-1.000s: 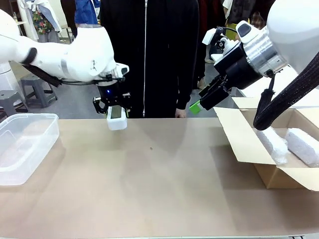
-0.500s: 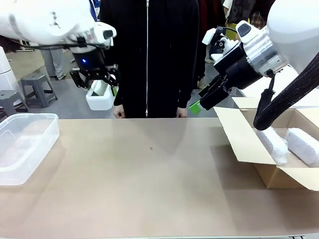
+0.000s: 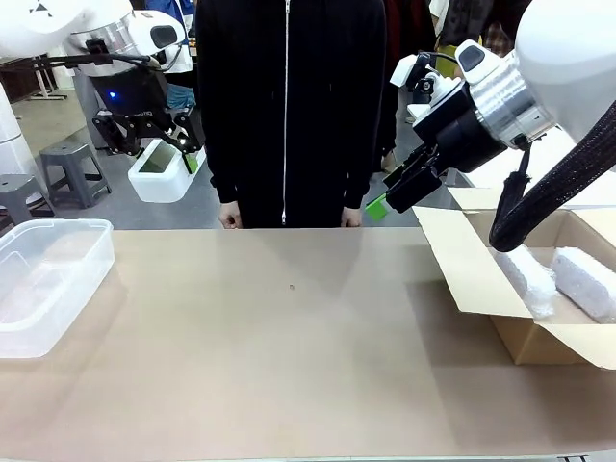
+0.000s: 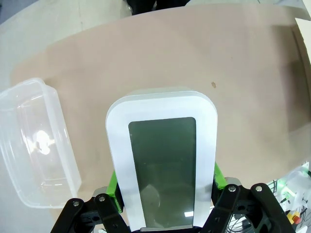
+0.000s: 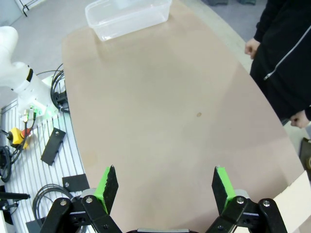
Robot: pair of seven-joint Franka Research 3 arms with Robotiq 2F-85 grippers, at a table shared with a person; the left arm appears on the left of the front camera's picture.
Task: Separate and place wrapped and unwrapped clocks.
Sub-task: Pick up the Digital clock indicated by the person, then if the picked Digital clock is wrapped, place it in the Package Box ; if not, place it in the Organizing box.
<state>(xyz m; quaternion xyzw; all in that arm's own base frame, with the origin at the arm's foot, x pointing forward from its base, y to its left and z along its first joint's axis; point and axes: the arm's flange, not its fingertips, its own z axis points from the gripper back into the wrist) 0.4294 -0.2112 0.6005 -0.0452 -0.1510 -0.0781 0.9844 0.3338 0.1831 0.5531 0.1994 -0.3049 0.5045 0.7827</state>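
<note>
The left gripper [image 3: 162, 144] has swung left, jaws clamping the bare clock [image 3: 161, 173] toward the plastic tub [image 3: 43, 279]; right gripper [image 5: 163, 189] idle, jaws open

Right end effector [image 5: 163, 187] gapes above bare table [image 5: 184, 97].

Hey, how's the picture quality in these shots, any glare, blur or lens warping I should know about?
Front view: sharp, evenly lit, with a soft sheen on the table. Left wrist view: wide-angle bend curves the table edge, and the bare clock has faint reflections on its dark screen. Right wrist view: same curving, table tilted, green fingertips crisp.
</note>
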